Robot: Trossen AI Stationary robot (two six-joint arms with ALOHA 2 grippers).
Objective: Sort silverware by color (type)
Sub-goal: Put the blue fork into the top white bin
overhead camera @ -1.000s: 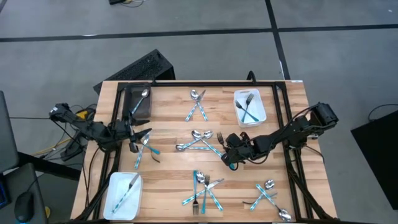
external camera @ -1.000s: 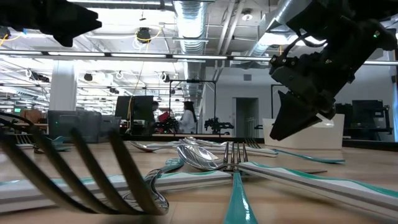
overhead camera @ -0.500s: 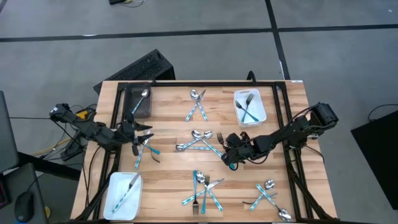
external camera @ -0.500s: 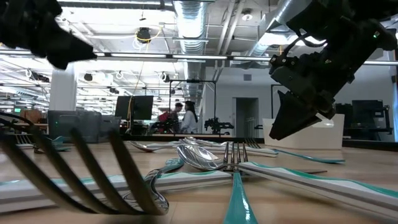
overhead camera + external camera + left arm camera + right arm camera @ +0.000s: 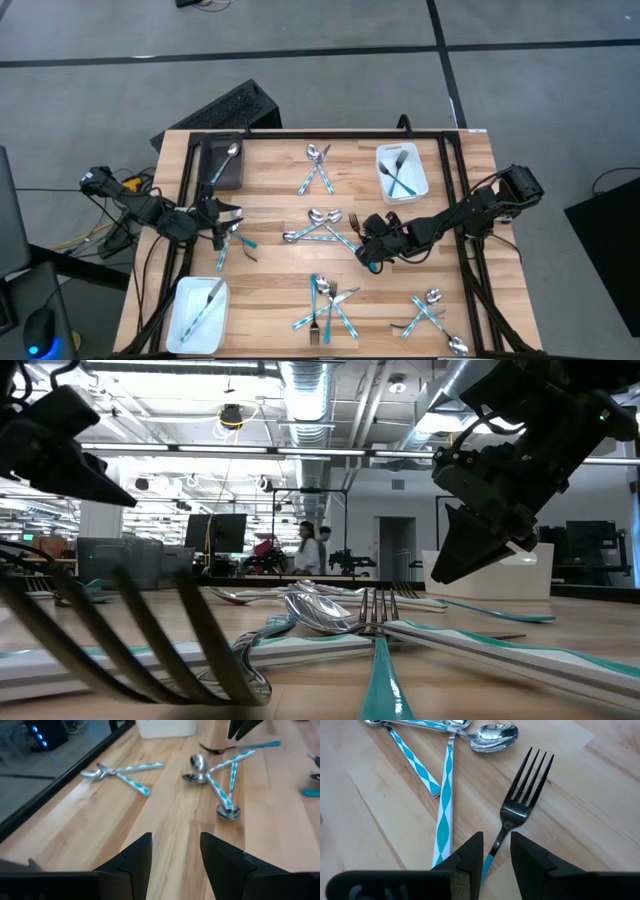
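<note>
Silverware with teal handles lies in crossed heaps on the wooden table (image 5: 270,200). One heap (image 5: 322,228) lies at the middle, and a small one (image 5: 235,242) lies by my left gripper. A fork (image 5: 522,795) lies flat on the wood. Its handle (image 5: 492,852) runs between the fingers of my right gripper (image 5: 495,855) (image 5: 365,247), which slants down over it. The fingers are narrowly open on either side, with a gap showing. My left gripper (image 5: 175,855) (image 5: 226,222) hangs open and empty above bare wood at the table's left.
A white tray (image 5: 420,185) with forks stands at the far right, and another white tray (image 5: 185,325) with a knife at the near left. A dark bin (image 5: 205,165) at the far left holds a spoon. More heaps lie at the far middle (image 5: 318,170), near middle (image 5: 325,302) and near right (image 5: 430,312).
My left gripper has sunk toward the table and tipped its fingers downward, staying open and empty. My right gripper and the silverware have kept still.
</note>
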